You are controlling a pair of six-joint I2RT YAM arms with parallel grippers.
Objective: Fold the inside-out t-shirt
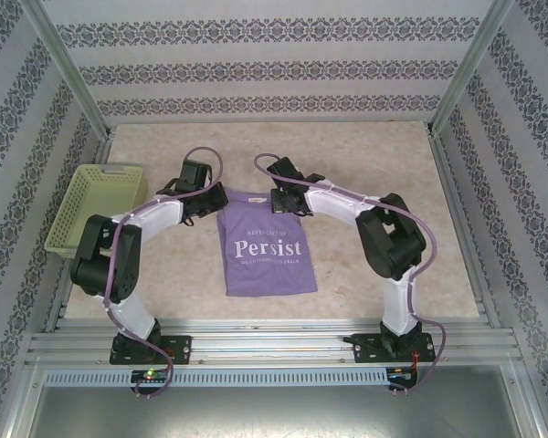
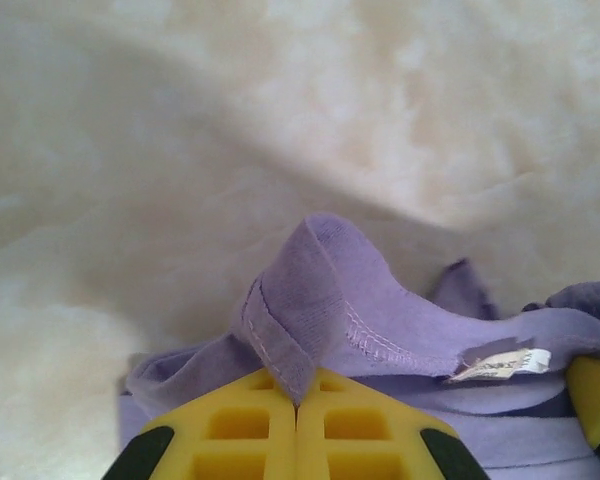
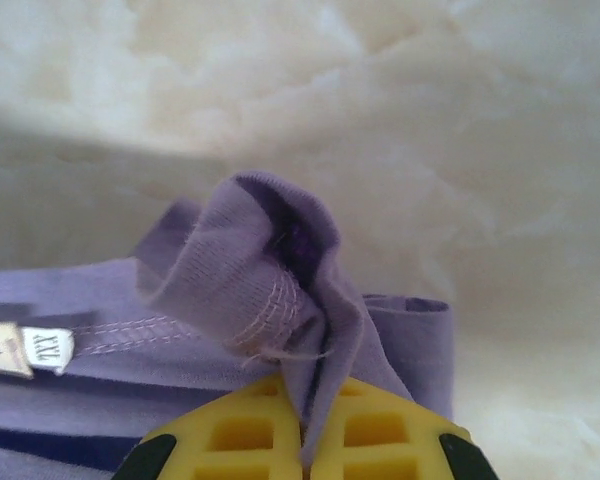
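Beige marbled tabletop [image 1: 374,182] sits between wallpapered walls. At its centre the purple t-shirt [image 1: 256,219] lies flat, with the white lettering [image 1: 268,248] reading "Persist" face up. At eleven o'clock the left gripper [image 2: 297,400] is clamped tight on a shoulder fold, and the right gripper [image 3: 303,420] likewise at one o'clock. The neck tag [image 3: 45,347] reads "XXL". A green basket [image 1: 73,214] stands at nine o'clock.

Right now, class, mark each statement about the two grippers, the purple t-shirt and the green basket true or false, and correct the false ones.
1. The left gripper is shut on the t-shirt. True.
2. The right gripper stands open. False: it is shut on a bunch of the t-shirt's fabric.
3. The t-shirt lies in the basket. False: it lies on the table, to the right of the basket.
4. The white Persist lettering faces up. True.
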